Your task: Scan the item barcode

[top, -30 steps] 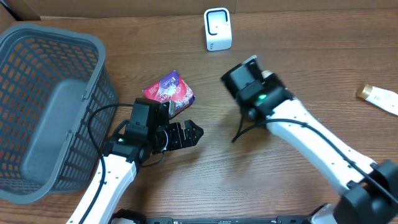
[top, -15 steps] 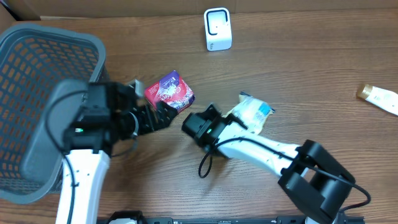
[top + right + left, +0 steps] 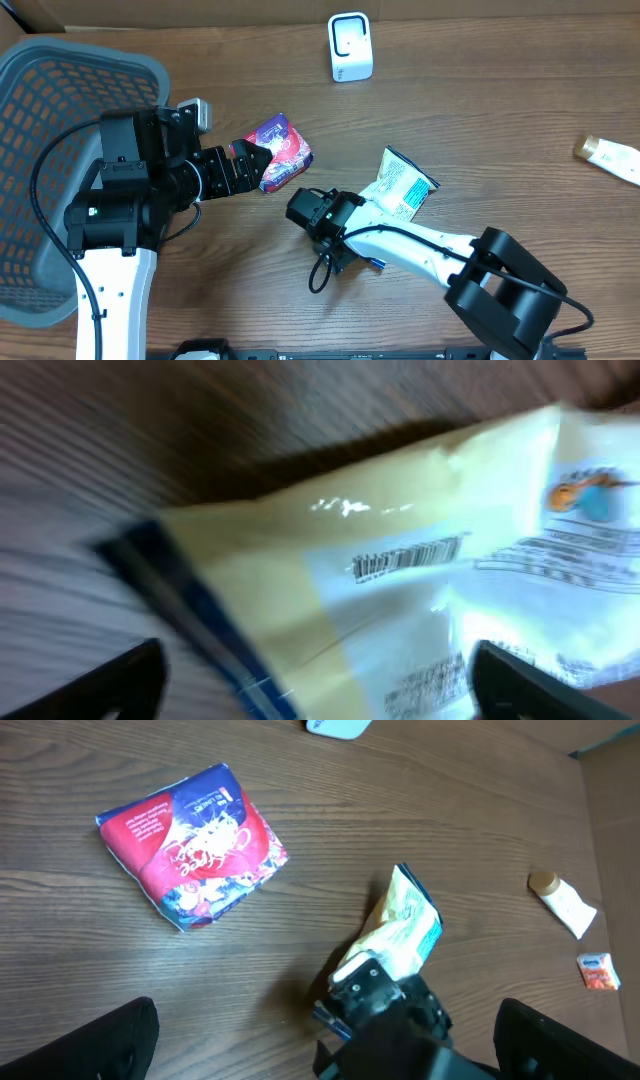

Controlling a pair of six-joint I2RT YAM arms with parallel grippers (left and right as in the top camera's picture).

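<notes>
Since a second back both arms have swung: the left one up beside the basket, the right one down to mid-table, where a packet that was not in sight then now lies. Grey plastic basket (image 3: 60, 110), open lattice walls, rounded corners, far left. Left claw (image 3: 255, 168) released, black fingers spread wide, tips high above the edge of a red pouch (image 3: 285, 150): glossy foil, pillow-shaped, crinkled, white lettering, flat on the wood-grain table (image 3: 500, 90). Scanner (image 3: 350, 47): small white box, rounded edges, dark window, upright at the far edge and well apart from the packet. Right claw (image 3: 318, 648) released, fingers wide at either side of the wrist view. Packet (image 3: 402, 182) lies on the table right of the pouch: pale yellow-white film, shiny, wrinkled, blue edge stripe, barcode (image 3: 410, 557) facing up towards the wrist camera; its lower end runs under the right arm. Far right, a cream tube (image 3: 607, 155) with a tan cap, and near it a small orange sachet (image 3: 598, 970).
</notes>
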